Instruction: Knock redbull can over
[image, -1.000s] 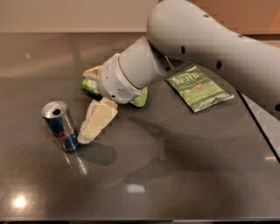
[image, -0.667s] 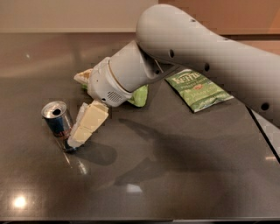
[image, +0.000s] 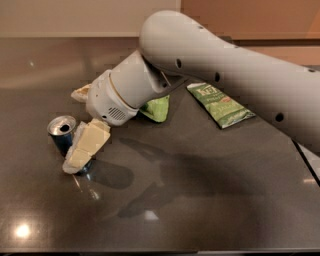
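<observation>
The redbull can (image: 61, 131) stands upright on the dark table at the left, its silver top open to view. My gripper (image: 75, 165) hangs from the big white arm and points down and to the left. It is open and empty. One cream finger lies against the can's right side and covers the lower part of the can.
A green snack bag (image: 220, 104) lies flat at the right of the middle. Another green bag (image: 156, 108) is partly hidden behind the arm's wrist. The gripper's other finger (image: 80, 92) peeks out behind the wrist. The dark table (image: 200, 200) reflects ceiling lights.
The arm has swung left, and the gripper has moved from beside the can to up against its right side. The can still stands in the same spot.
</observation>
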